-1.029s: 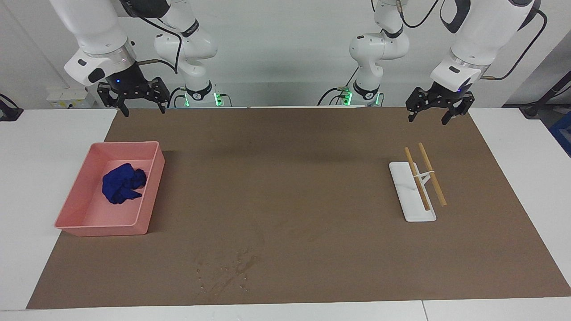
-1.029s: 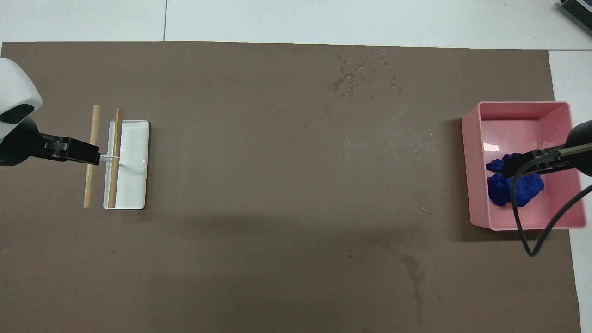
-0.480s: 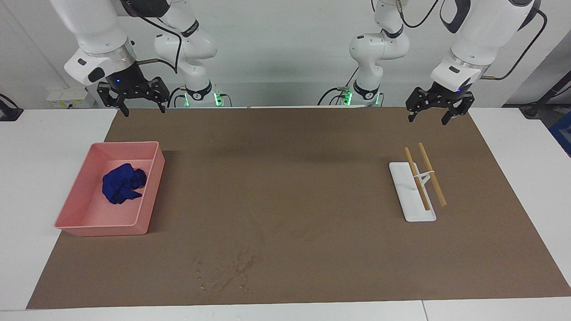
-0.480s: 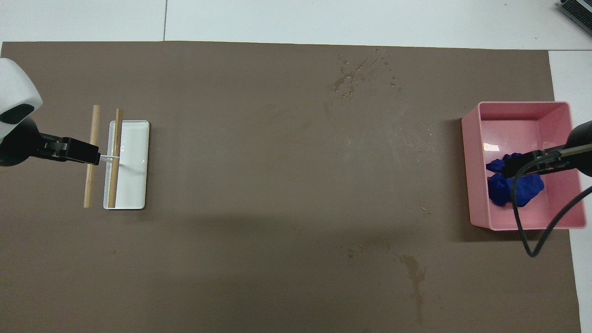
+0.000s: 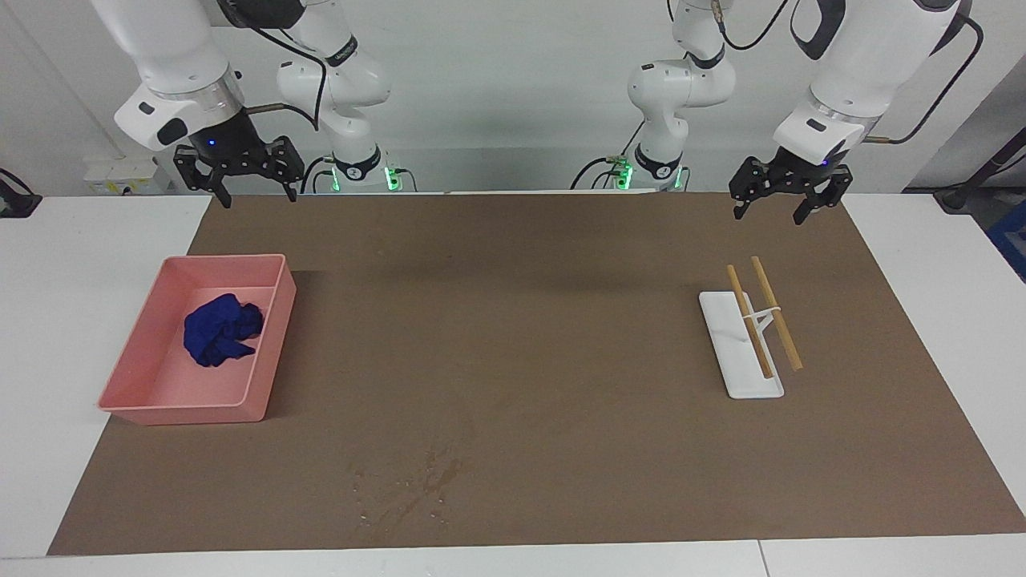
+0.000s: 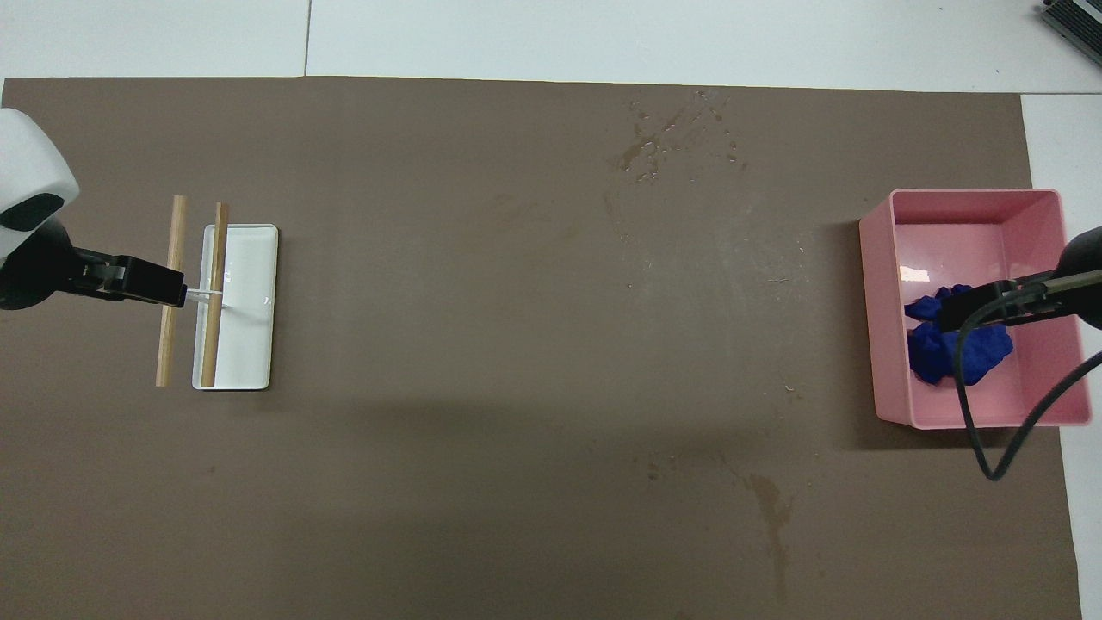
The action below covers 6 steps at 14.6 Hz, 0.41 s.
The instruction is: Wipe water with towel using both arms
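The water (image 5: 409,485) is a patch of droplets and dark streaks on the brown mat, near the edge farthest from the robots; it also shows in the overhead view (image 6: 671,142). The blue towel (image 5: 220,328) lies crumpled in a pink bin (image 5: 272,344) at the right arm's end, and shows in the overhead view (image 6: 981,362). My right gripper (image 5: 260,199) is open and empty, high in the air, and appears over the bin from above (image 6: 943,314). My left gripper (image 5: 768,216) is open and empty, raised at the left arm's end (image 6: 176,295).
A white tray (image 5: 733,369) with two wooden sticks across it lies on the mat at the left arm's end, also in the overhead view (image 6: 254,344). The right arm's black cable (image 6: 973,422) hangs over the bin. White tabletop surrounds the mat.
The right gripper has not moved. The left arm, the towel and the water have not moved.
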Motion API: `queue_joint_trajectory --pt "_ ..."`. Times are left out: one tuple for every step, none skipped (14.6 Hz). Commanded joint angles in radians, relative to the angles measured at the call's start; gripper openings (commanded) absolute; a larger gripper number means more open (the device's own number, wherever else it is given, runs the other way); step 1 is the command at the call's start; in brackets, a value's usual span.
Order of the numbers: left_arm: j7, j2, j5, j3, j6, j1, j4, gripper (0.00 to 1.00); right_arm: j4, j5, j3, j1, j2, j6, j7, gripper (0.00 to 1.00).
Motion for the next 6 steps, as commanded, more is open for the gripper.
queue_joint_trajectory --pt "0.014 -0.021 -0.011 0.004 -0.005 0.002 -0.015 1.00 -0.024 0.021 0.003 -0.008 -0.022 0.003 0.022 1.00" --pt "0.014 -0.021 -0.011 0.004 -0.005 0.002 -0.015 1.00 -0.024 0.021 0.003 -0.009 -0.025 0.008 0.022 1.00" --pt "0.014 -0.021 -0.011 0.004 -0.005 0.002 -0.015 1.00 -0.027 0.021 0.003 -0.009 -0.025 0.018 0.022 1.00" --pt "0.014 -0.021 -0.011 0.004 -0.005 0.002 -0.015 1.00 -0.029 0.021 0.003 -0.009 -0.025 0.026 0.022 1.00" --pt "0.014 -0.021 -0.011 0.004 -0.005 0.002 -0.015 1.00 -0.029 0.021 0.003 -0.011 -0.025 0.029 0.022 1.00" --pt "0.014 -0.021 -0.011 0.004 -0.005 0.002 -0.015 1.00 -0.029 0.021 0.003 -0.011 -0.026 0.028 0.022 1.00"
